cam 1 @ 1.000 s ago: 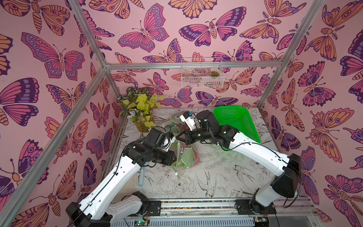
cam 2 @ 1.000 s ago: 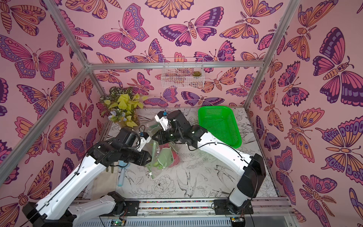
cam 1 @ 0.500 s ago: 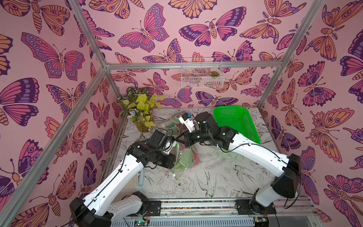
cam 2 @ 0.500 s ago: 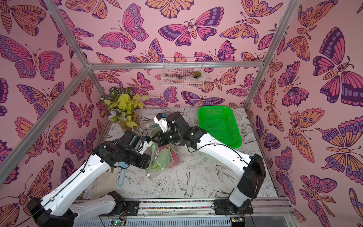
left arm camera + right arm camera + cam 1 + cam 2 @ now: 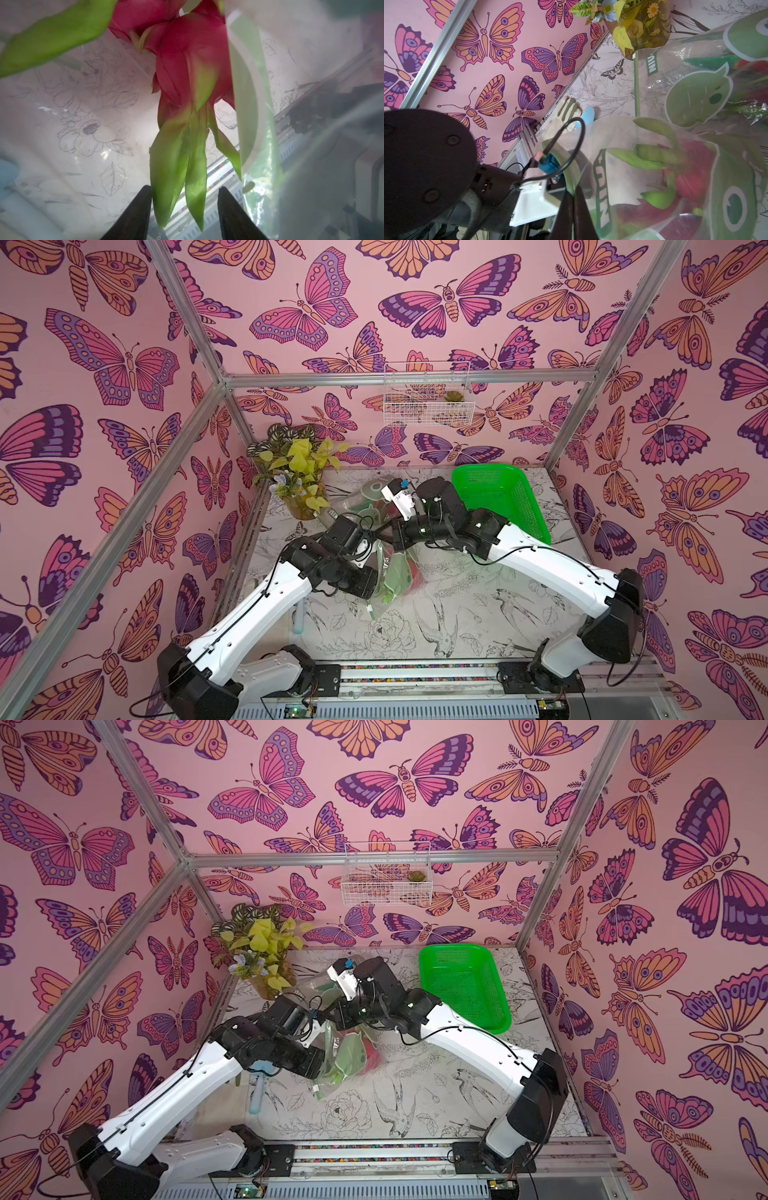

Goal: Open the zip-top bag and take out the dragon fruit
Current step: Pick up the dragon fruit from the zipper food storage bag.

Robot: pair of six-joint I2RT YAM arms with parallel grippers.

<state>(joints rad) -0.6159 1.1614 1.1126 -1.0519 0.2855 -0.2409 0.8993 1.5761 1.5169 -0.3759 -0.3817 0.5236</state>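
Observation:
The clear zip-top bag (image 5: 395, 572) with green printing hangs over the middle of the table, also in a top view (image 5: 349, 1056). My right gripper (image 5: 572, 195) is shut on the bag's rim and holds it up. My left gripper (image 5: 185, 188) is inside the bag with its jaws open. A magenta dragon fruit (image 5: 187, 62) lies just ahead of it, and the tips of its green scales reach between the black fingers (image 5: 137, 214) without being pinched. Through the plastic the right wrist view shows red dragon fruit (image 5: 691, 166) with green scales.
A green plastic basket (image 5: 498, 497) stands at the back right. A potted yellow-green plant (image 5: 299, 472) fills the back left corner. A white wire basket (image 5: 428, 400) hangs on the back wall. A blue-tipped tube (image 5: 298, 618) lies by the left arm.
My left gripper's jaws have spread wider inside the bag, and the left arm has shifted slightly. The right gripper keeps its hold on the bag's rim.

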